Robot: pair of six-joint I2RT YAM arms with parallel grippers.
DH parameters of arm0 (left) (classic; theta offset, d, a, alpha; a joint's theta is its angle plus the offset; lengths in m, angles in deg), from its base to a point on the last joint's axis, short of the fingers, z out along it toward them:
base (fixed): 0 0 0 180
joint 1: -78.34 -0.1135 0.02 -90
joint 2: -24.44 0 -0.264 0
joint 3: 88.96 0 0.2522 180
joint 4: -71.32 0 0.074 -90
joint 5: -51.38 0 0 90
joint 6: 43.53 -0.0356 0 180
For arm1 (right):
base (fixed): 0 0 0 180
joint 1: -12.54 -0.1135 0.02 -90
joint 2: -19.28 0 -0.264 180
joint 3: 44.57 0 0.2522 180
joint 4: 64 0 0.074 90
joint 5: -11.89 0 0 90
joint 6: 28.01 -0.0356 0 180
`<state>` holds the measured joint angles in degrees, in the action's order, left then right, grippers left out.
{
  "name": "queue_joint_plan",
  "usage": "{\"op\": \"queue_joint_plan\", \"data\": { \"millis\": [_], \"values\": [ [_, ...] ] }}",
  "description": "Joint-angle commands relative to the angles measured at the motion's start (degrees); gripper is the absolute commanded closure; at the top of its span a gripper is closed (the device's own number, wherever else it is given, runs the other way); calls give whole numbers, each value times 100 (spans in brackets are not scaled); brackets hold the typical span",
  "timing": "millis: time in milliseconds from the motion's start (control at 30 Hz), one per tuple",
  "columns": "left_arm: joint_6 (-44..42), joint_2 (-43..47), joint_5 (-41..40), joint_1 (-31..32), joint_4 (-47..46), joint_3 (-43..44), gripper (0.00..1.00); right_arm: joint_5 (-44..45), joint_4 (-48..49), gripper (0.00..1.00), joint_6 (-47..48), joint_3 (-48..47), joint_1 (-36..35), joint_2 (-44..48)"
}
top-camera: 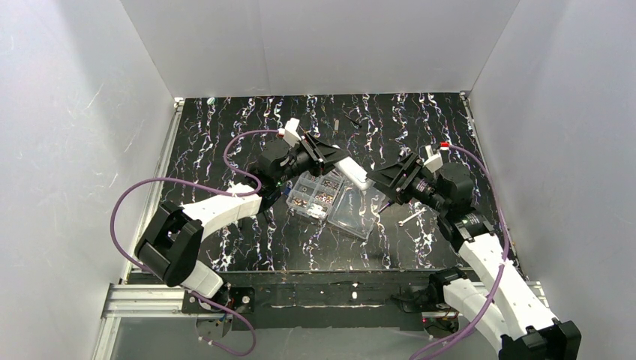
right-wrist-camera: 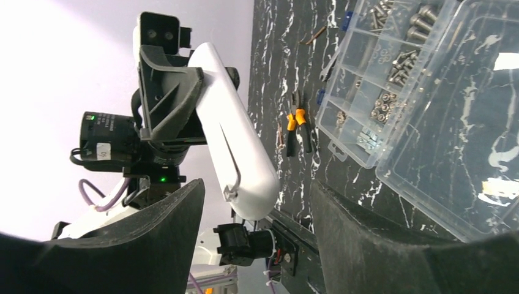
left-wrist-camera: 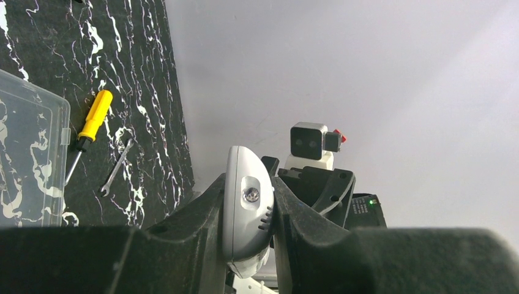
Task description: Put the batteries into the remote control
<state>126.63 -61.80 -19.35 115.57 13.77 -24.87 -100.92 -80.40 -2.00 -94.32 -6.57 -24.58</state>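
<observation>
My left gripper (top-camera: 330, 156) is shut on the white remote control (top-camera: 352, 174) and holds it in the air above the screw box, its free end pointing to the right arm. In the left wrist view the remote (left-wrist-camera: 248, 208) stands edge-on, clamped between the fingers (left-wrist-camera: 202, 211). My right gripper (top-camera: 382, 184) is open. In the right wrist view the remote's rounded free end (right-wrist-camera: 235, 141) sits between its spread jaws (right-wrist-camera: 257, 202) and touches neither. No batteries are in view.
A clear compartmented screw box (top-camera: 330, 199) with its lid open lies under the remote; it also shows in the right wrist view (right-wrist-camera: 416, 92). A yellow-handled screwdriver (left-wrist-camera: 92, 119) and a small wrench (left-wrist-camera: 116, 166) lie beside it. Orange-handled pliers (right-wrist-camera: 297, 122) lie on the mat. White walls enclose the table.
</observation>
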Motion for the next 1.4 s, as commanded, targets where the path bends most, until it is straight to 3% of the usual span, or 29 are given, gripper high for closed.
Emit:
{"op": "queue_joint_plan", "data": {
  "millis": [0, 433, 633, 767, 1033, 1267, 1367],
  "values": [
    [61, 118, 80, -20, -528, 292, 100, -321, 642, 30, -184, -15, 39, -47],
    [52, 83, 103, -16, -519, 294, 100, -734, 1008, 47, -334, 32, 48, -399],
    [44, 66, 109, -23, -516, 310, 100, -743, 979, 78, -277, 39, 48, -416],
    [48, 73, 121, -15, -516, 303, 100, -726, 956, 86, -255, 30, 48, -421],
    [32, 82, 132, -22, -532, 228, 100, -665, 787, 67, -143, -150, 82, -442],
    [17, 120, 82, -20, -533, 191, 100, -740, 996, 32, -196, -108, 165, -438],
    [30, 93, 53, -17, -555, 264, 100, -756, 1574, 27, -504, 139, 202, -388]
  ]
}}
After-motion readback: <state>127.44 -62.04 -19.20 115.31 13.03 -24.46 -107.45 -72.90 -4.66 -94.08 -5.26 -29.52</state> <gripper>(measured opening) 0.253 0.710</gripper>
